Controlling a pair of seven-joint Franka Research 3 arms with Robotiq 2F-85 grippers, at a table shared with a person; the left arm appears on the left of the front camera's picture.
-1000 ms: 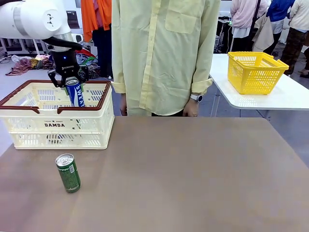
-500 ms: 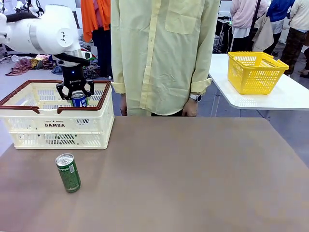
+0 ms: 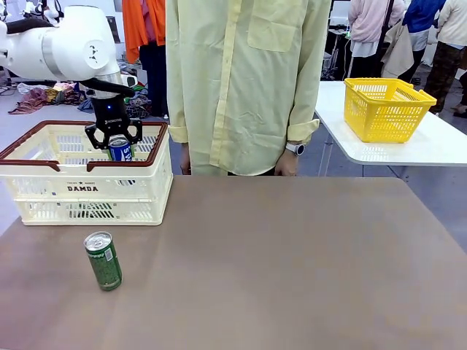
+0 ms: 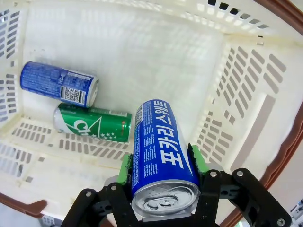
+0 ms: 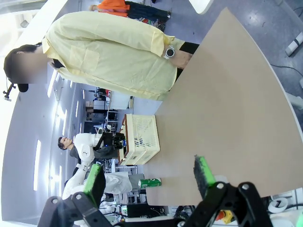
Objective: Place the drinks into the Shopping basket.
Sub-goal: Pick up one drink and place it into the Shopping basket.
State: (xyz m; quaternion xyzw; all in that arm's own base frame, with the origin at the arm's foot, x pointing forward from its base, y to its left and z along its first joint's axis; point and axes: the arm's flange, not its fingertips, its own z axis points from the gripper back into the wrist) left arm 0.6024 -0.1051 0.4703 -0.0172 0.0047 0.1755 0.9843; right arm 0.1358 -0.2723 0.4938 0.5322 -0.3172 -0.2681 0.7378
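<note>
One blue can [image 3: 120, 152] pinched by left gripper [image 3: 117, 144], now lower in Shopping basket [image 3: 44, 191], right gripper [image 5: 148, 165] spread.

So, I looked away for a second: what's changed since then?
The left gripper lowered its blue can into the basket, grip kept. The green can on the table and the person stayed put.
</note>
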